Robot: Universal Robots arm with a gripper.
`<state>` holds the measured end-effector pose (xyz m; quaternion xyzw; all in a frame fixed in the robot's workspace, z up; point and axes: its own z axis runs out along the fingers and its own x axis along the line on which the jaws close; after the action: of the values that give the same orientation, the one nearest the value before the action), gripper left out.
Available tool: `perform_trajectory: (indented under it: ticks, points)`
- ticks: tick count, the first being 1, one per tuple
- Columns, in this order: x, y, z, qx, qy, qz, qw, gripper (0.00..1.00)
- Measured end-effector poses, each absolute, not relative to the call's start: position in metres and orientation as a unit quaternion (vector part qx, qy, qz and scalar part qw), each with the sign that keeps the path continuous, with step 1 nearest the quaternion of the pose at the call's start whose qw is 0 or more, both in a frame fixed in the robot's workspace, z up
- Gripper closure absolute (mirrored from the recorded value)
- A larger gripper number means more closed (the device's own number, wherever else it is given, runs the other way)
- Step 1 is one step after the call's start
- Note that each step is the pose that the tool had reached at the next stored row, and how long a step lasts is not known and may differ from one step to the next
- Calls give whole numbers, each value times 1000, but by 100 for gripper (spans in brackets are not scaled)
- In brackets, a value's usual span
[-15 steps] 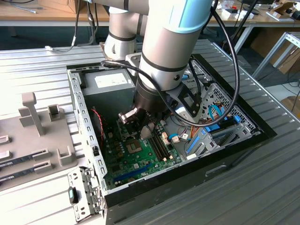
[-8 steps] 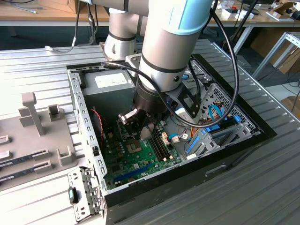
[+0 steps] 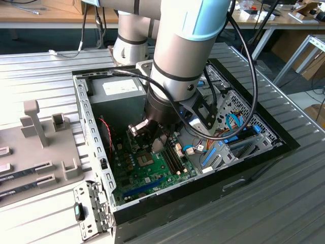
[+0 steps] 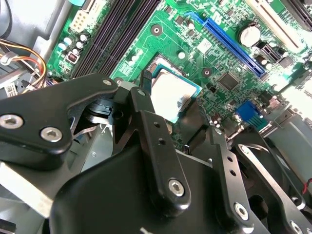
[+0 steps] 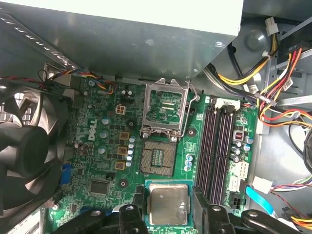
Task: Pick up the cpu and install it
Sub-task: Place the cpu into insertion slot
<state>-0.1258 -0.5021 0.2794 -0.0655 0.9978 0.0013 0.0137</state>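
Note:
The cpu (image 5: 168, 204), a small silvery square chip with a thin green rim, hangs just above the green motherboard (image 5: 105, 146). My gripper (image 5: 168, 201) is shut on it, with a black finger (image 5: 138, 199) against each of two opposite edges. The open socket (image 5: 158, 161) lies bare on the board, a short way from the chip. Its metal load plate (image 5: 165, 108) is flipped up beyond it. The second wrist view shows the cpu (image 4: 171, 95) between the fingertips (image 4: 145, 78). In the exterior view, the gripper (image 3: 151, 141) reaches down into the open computer case (image 3: 84, 117).
A black fan (image 5: 24, 146) stands at one side of the board. The grey power supply (image 5: 146, 39) sits beyond the socket. Memory slots (image 5: 217, 146) and bundled cables (image 5: 282, 97) flank the other side. A grey fixture (image 3: 35, 132) lies on the table at the exterior view's left.

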Motion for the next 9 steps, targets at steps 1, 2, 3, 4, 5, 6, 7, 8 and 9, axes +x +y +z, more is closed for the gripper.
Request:
perform_trajectory:
  ticks: [1,2,3,4,5,6,7,8,9]
  points:
    - [-126,-502,279,-65,998,1,14,53]
    - [-126,-502,279,-65,998,1,14,53]
    - [-126,-502,278,-65,998,1,14,53]
    - [-126,-503,278,-65,998,1,14,53]
    - [-126,-503,278,-65,998,1,14,53]
    - [-126,-503,277,-65,998,1,14,53]
    - [-126,-503,277,-65,998,1,14,53]
    - [-126,-503,277,-65,998,1,14,53]
    - [-126,-503,276,-65,998,1,14,53]
